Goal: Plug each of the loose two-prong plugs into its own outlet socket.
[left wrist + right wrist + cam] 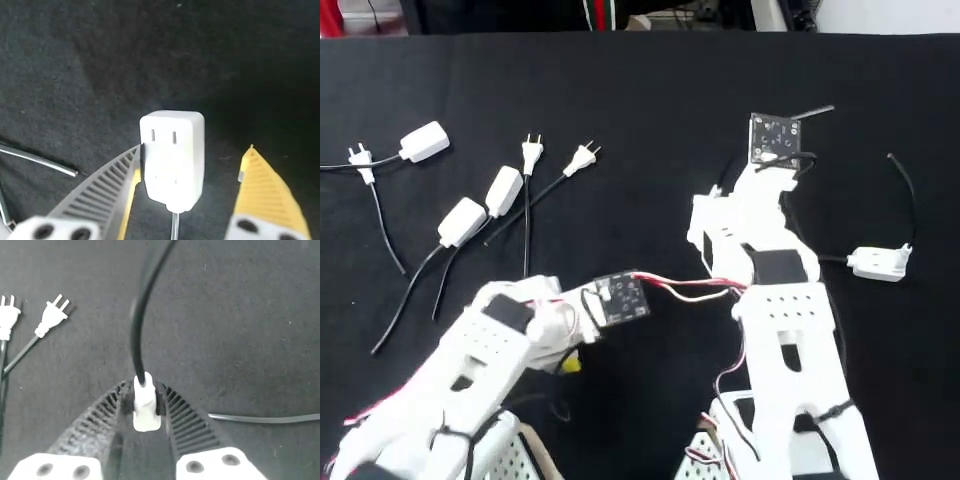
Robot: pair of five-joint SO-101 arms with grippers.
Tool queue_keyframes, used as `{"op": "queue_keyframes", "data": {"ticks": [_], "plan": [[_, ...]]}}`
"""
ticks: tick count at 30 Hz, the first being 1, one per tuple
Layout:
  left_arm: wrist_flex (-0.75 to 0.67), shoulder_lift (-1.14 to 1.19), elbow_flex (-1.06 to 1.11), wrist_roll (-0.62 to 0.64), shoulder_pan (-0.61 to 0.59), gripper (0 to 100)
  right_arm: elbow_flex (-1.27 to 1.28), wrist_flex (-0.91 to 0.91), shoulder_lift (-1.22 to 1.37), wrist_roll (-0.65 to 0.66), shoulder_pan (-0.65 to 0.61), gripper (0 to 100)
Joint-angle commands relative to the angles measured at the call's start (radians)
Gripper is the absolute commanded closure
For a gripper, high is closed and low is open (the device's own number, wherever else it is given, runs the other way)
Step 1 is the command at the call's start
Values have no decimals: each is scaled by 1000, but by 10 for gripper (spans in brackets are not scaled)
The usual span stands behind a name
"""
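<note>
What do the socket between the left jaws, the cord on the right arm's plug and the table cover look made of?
Socket: smooth white moulded plastic, by its faint sheen and rounded edges. Cord on the held plug: black, likely rubber or vinyl sheath, slightly glossy. Table cover: black fabric, perhaps felt; matte, fuzzy texture.

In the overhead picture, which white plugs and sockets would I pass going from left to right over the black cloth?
Leftmost plug → upper socket → lower socket → middle socket → upright plug → tilted plug → far-right socket.
</note>
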Motion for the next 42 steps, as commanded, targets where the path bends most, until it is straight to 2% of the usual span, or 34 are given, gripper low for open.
{"op": "queue_keyframes", "data": {"ticks": [1, 5, 8, 11, 16, 21, 23, 27, 33, 37, 42], "plan": [[-14, 77, -70, -17, -8, 703, -25, 5, -61, 23, 9, 987], [-9, 80, -71, -68, -8, 761, 4, 6, -114, 23, 9, 987], [11, 78, -71, -63, -8, 745, 22, 6, -156, 23, 9, 987], [103, 38, -105, -60, -8, 720, 35, 6, -179, 29, 9, 987], [239, -146, -131, 44, 1, 715, 36, 6, -183, 29, 9, 987], [270, -408, -4, 41, -4, 710, 36, 6, -183, 29, 9, 987], [265, -512, 48, -57, -33, 710, 36, 6, -183, 29, 9, 987], [238, -641, 145, -364, -116, 710, 44, 6, -183, 29, 8, 987], [155, -618, 209, -707, -265, 710, 47, 37, -182, 29, -51, 987], [152, -525, 139, -783, -274, 710, 44, 35, -182, 29, -49, 987], [160, -336, 36, -776, -182, 710, 42, 32, -182, 29, -44, 987]]}}
